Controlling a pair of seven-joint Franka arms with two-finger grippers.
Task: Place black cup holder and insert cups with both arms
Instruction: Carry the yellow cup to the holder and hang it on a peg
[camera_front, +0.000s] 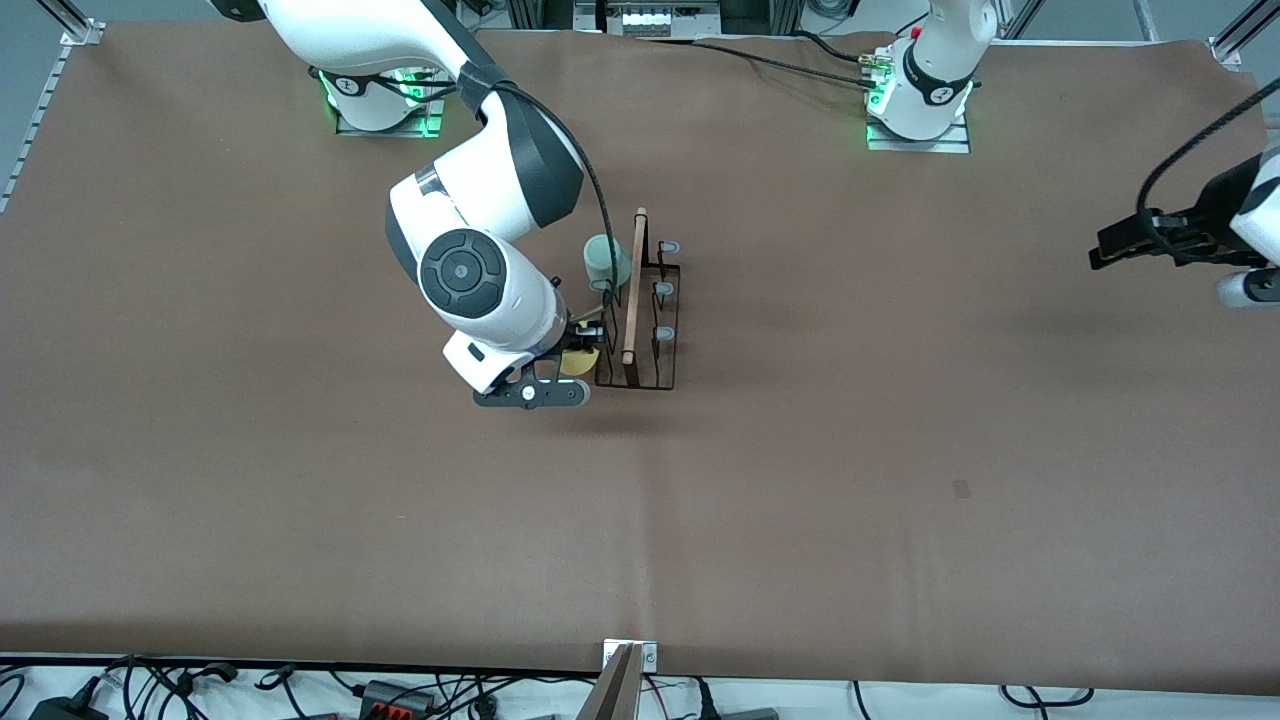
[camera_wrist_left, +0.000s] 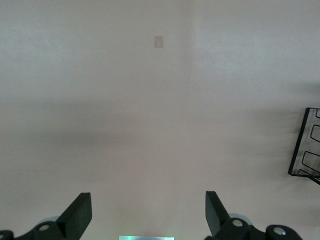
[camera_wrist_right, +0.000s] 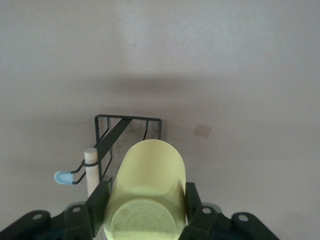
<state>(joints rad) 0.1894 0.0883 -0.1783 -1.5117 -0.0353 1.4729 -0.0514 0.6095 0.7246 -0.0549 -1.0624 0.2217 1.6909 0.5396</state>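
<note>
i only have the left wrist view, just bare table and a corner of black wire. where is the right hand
Observer: The right hand is at the black cup holder, on its side toward the right arm's end of the table, shut on the yellow cup.
Operator: any cups on the holder yet
Observer: Yes, the mint green cup sits on a peg on that same side, farther from the front camera than the yellow one.
Operator: and the pegs facing my side
Observer: All three grey-blue tips there are bare. Your left hand is open over bare table toward the left arm's end, waiting.
</note>
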